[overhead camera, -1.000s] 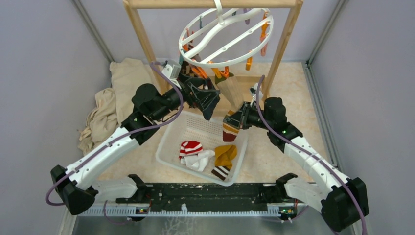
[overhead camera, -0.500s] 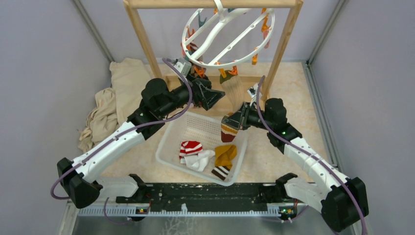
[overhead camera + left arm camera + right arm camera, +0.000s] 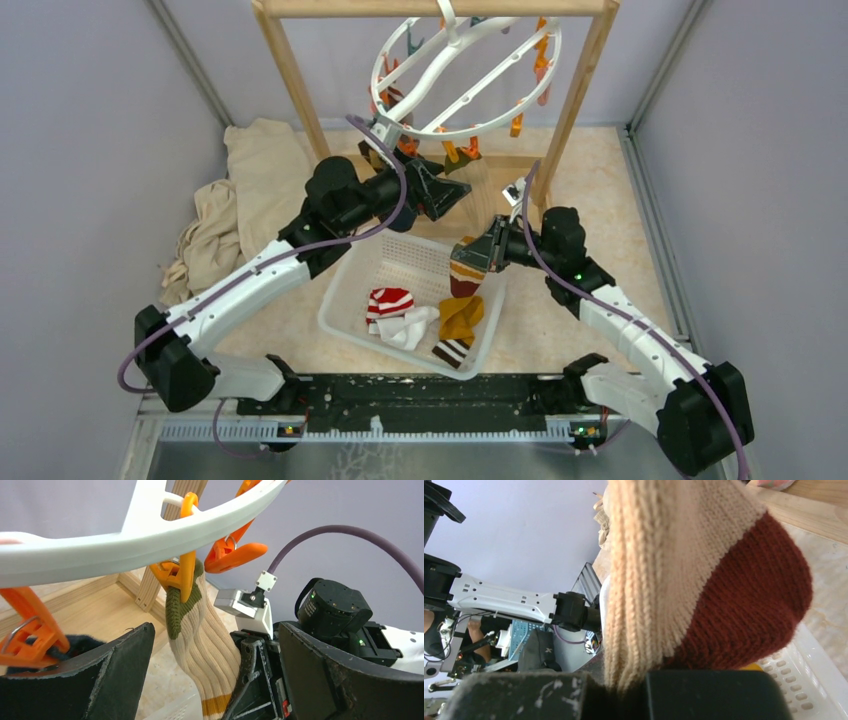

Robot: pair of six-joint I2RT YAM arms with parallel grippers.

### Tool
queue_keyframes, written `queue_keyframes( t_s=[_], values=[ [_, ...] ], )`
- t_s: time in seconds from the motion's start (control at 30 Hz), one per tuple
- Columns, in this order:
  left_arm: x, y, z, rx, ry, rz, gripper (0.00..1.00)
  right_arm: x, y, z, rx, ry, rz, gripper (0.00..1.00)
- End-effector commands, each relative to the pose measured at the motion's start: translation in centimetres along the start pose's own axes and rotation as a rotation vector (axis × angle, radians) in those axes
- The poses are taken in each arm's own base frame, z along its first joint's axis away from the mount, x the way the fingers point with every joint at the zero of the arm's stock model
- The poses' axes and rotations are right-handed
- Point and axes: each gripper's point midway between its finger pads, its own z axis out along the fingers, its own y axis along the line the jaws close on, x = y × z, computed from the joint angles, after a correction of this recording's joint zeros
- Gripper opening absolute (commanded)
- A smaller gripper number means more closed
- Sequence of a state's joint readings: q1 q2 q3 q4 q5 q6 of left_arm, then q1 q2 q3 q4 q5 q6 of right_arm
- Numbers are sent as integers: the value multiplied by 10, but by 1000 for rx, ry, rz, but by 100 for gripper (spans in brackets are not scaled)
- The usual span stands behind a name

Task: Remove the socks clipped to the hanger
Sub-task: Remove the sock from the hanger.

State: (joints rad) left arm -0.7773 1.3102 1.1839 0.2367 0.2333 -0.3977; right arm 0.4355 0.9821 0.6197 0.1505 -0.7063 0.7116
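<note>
- Beige mottled table point(image 3: 590, 200), plain grey walls point(image 3: 90, 150), and a crumpled cream cloth point(image 3: 230, 200) at the left
- A wooden frame point(image 3: 290, 80) carries the hanger point(image 3: 480, 127), a tilted white plastic ring with orange clips
- One clip point(image 3: 182, 575) pinches the green cuff of a ribbed cream sock point(image 3: 200, 635) (rust-red toe, mustard stripe)
- The right gripper point(image 3: 478, 252) is clamped on that sock's foot, over the basket's far edge
- The left gripper point(image 3: 440, 190) has its jaws wide apart under the ring, near the cuff
- The perforated white basket point(image 3: 345, 305) holds loose socks point(image 3: 388, 300): striped, white, mustard

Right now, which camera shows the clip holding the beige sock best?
Left wrist: the orange clip bites the sock's green cuff close up. Top external shows it tiny; right wrist shows only the sock's cream foot and red toe.
</note>
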Motion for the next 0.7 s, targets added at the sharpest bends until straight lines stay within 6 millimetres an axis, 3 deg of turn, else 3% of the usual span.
queue_keyframes(
  t_s=[0.0,0.3,0.67],
  values=[
    [-11,-12,4,57,-58,-21,99,-14,22,-4,-79,-46,-79,0],
    [-6,-20,3,116,-73,-50,99,-13,25,-5,-87,-45,-77,0],
    [-15,-24,-36,120,-210,-45,99,-11,27,-11,-71,-50,-60,0]
  ],
)
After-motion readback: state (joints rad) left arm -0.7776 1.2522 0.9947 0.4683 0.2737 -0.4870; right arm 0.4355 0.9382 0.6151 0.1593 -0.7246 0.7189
